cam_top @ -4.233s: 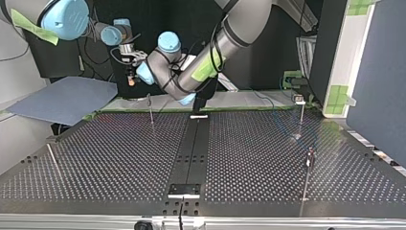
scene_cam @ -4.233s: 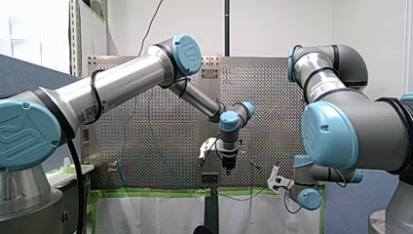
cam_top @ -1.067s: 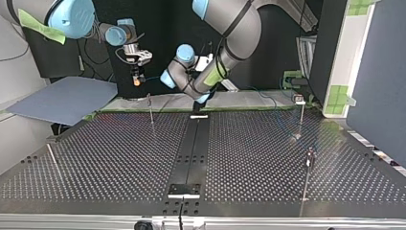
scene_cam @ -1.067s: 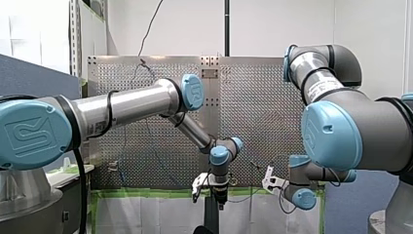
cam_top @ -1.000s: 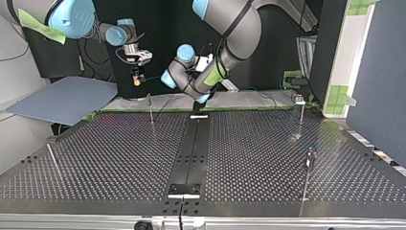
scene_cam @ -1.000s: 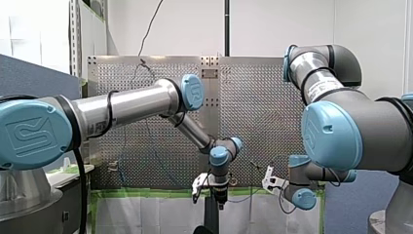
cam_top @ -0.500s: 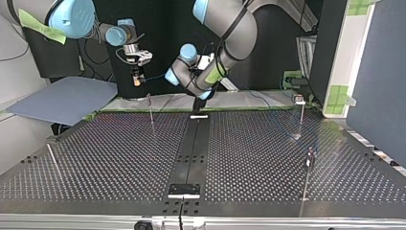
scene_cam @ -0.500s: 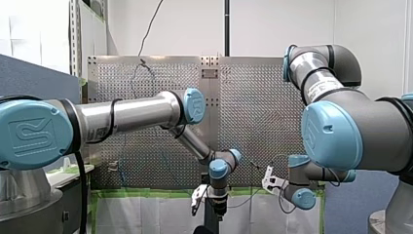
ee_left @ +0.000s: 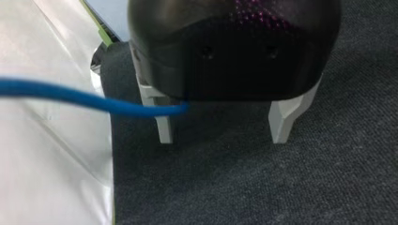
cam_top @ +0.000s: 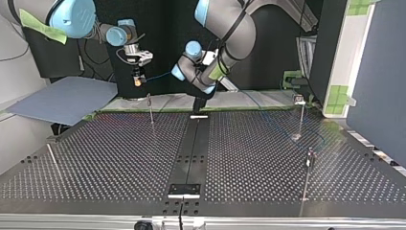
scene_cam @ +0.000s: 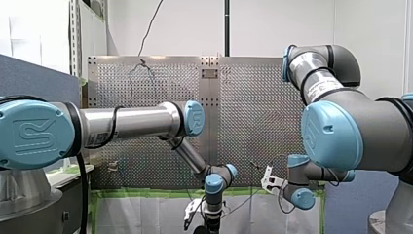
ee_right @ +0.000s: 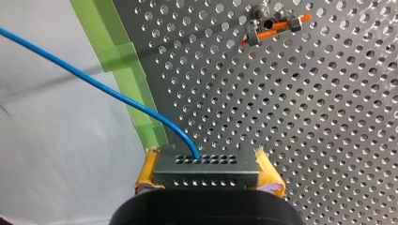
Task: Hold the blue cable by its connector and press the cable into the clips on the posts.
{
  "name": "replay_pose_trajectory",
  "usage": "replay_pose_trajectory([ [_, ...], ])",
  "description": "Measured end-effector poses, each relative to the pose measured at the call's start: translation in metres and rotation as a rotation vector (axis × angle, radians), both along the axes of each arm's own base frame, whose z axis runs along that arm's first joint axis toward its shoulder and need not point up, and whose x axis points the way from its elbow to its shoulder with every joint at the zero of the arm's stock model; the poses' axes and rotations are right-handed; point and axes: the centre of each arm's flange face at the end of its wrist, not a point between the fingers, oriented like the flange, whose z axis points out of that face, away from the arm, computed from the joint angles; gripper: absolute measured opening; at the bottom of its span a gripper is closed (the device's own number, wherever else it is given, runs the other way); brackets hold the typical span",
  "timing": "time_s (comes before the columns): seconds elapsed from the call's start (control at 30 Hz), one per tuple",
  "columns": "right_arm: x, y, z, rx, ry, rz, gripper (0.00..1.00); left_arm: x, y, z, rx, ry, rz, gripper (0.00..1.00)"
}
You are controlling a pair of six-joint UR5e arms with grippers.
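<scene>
My right gripper point(ee_right: 206, 175) is closed with its yellow pads point(ee_right: 146, 174) on both sides of the connector point(ee_right: 206, 165), a small grey metal block with rows of holes. The blue cable point(ee_right: 94, 83) is thin and smooth. It comes out of the top of this block, bends once, and goes in a straight slope over the green tape point(ee_right: 117, 61) at the edge of the upright perforated panel point(ee_right: 305, 117).

Its other part reaches my left gripper point(ee_left: 223, 124), where it crosses one pale finger and goes out of sight under the black body. The two fingers point(ee_left: 281, 119) stand wide apart, and I cannot see anything pressed between them. Under them is dark carpet point(ee_left: 234, 187), with a white sheet point(ee_left: 47, 164) beside it.

In the top view both grippers hang beyond the far edge of the panel. My right one point(cam_top: 138, 79) is above and behind the nearest post point(cam_top: 150, 109). My left one point(cam_top: 198, 101) is at the far end of the black middle rail point(cam_top: 194, 143). The other posts point(cam_top: 301, 115) stand well apart from both.
</scene>
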Motion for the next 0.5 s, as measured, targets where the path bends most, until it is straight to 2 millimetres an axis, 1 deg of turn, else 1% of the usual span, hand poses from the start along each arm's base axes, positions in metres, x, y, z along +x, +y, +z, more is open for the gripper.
replay_pose_trajectory([
  [0.3,0.0018,0.0004,0.0001,0.002,0.0,0.003,0.0,-0.0032,0.0014,-0.0022,0.031,-0.014,-0.026,0.98],
  [0.33,0.002,0.0006,0.0001,0.002,0.0,0.004,0.0,-0.0032,0.0014,-0.0021,0.038,-0.02,-0.032,0.8],
  [0.37,0.0022,0.0007,0.0001,0.002,0.0,0.004,0.0,-0.0032,0.0012,-0.002,0.045,-0.026,-0.037,0.57],
  [0.4,0.0024,0.0008,0.0001,0.002,0.0,0.005,0.0,-0.0033,0.0008,-0.0019,0.054,-0.035,-0.045,0.57],
  [0.47,0.003,0.0011,0.0002,0.002,0.0,0.006,0.0,-0.0037,-0.0002,-0.002,0.066,-0.048,-0.056,0.27],
  [0.5,0.0033,0.0012,0.0002,0.002,0.0,0.007,0.0,-0.0039,-0.0009,-0.0021,0.074,-0.059,-0.064,0.27],
])
